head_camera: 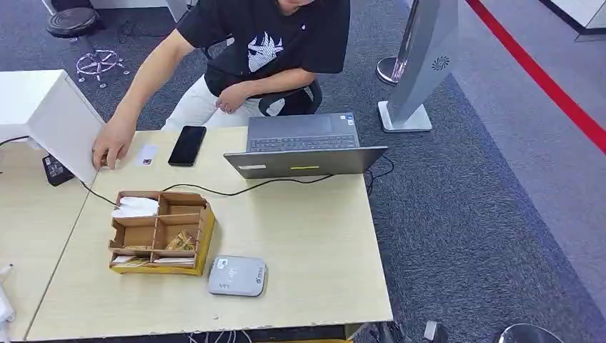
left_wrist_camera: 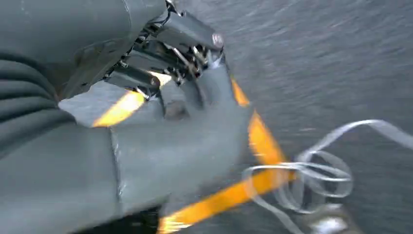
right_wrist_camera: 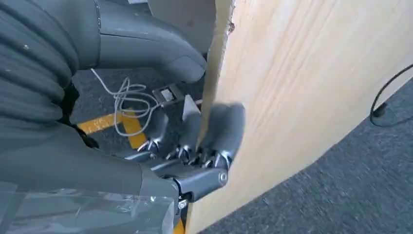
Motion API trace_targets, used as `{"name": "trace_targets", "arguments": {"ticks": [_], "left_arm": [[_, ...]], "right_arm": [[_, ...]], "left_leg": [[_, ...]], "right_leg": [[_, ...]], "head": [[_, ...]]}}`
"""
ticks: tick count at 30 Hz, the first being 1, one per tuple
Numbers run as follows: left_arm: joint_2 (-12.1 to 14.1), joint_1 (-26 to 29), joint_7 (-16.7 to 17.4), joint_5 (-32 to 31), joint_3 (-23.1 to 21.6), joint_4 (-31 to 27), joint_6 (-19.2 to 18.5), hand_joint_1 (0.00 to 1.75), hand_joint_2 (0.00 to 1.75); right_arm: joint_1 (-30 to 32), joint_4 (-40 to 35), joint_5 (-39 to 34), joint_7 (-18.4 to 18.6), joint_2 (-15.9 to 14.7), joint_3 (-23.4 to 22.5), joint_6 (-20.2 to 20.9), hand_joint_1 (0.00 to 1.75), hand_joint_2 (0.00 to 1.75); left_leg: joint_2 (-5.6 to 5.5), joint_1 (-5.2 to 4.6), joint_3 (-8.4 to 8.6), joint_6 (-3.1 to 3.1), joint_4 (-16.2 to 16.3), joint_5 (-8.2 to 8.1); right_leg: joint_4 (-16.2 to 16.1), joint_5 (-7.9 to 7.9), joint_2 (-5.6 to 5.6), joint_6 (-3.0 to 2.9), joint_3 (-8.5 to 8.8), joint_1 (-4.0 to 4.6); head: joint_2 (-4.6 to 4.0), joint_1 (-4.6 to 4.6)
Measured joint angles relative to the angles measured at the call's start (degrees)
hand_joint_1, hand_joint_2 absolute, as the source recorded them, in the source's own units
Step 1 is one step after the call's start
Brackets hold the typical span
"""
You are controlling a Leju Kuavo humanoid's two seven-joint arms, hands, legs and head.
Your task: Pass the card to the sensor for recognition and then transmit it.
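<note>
Card (head_camera: 146,155) flat at the far left edge of the counter (head_camera: 314,243), just beside a person's hand (head_camera: 113,146) and near a black phone (head_camera: 187,145); sensor (head_camera: 237,276) close to the near edge, next to a cardboard box (head_camera: 161,232). Left robot hand (left_wrist_camera: 160,73) hanging low over the floor, fingers curled, holding nothing. Right robot hand (right_wrist_camera: 195,141) down beside the counter's edge, also holding nothing, fingers a little apart; card far ahead and to the left, so probably a nearer reach for the left arm.

Bare tabletop (head_camera: 314,236) is seen right of the sensor (head_camera: 237,276) and in front of the laptop (head_camera: 306,151). The left side is crowded by the cardboard organizer (head_camera: 161,232). The far-left corner is occupied by a person's hand (head_camera: 113,148), card (head_camera: 146,155) and phone (head_camera: 187,145).
</note>
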Motion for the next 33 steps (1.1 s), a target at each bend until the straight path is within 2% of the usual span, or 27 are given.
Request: {"name": "trace_targets", "arguments": {"ticks": [4,10,33], "left_arm": [[0.39,-0.64,0.33,-0.46,0.05,3.65,0.42,1.75,0.00],[0.85,-0.84,0.46,-0.50,0.05,5.97,0.44,1.75,0.00],[1.27,-1.11,0.46,-0.50,0.05,7.37,0.44,1.75,0.00]], "right_arm": [[0.02,0.00,0.15,-0.07,-0.11,-0.15,0.02,1.75,1.75],[0.03,0.00,0.13,-0.07,-0.13,-0.20,0.02,1.75,1.75],[0.03,0.00,0.13,-0.09,-0.13,-0.20,0.02,1.75,1.75]], "left_leg": [[0.00,0.00,0.01,0.00,-0.01,0.00],[0.00,0.03,0.02,0.00,-0.01,0.00],[0.00,0.01,0.01,0.00,-0.01,0.00]], "right_leg": [[0.01,0.00,0.00,0.00,-0.01,0.00],[0.02,0.00,0.00,-0.01,-0.01,0.03],[0.01,0.00,0.00,0.00,0.00,0.01]], "head": [[0.00,-0.04],[0.00,-0.02],[0.00,-0.02]]}}
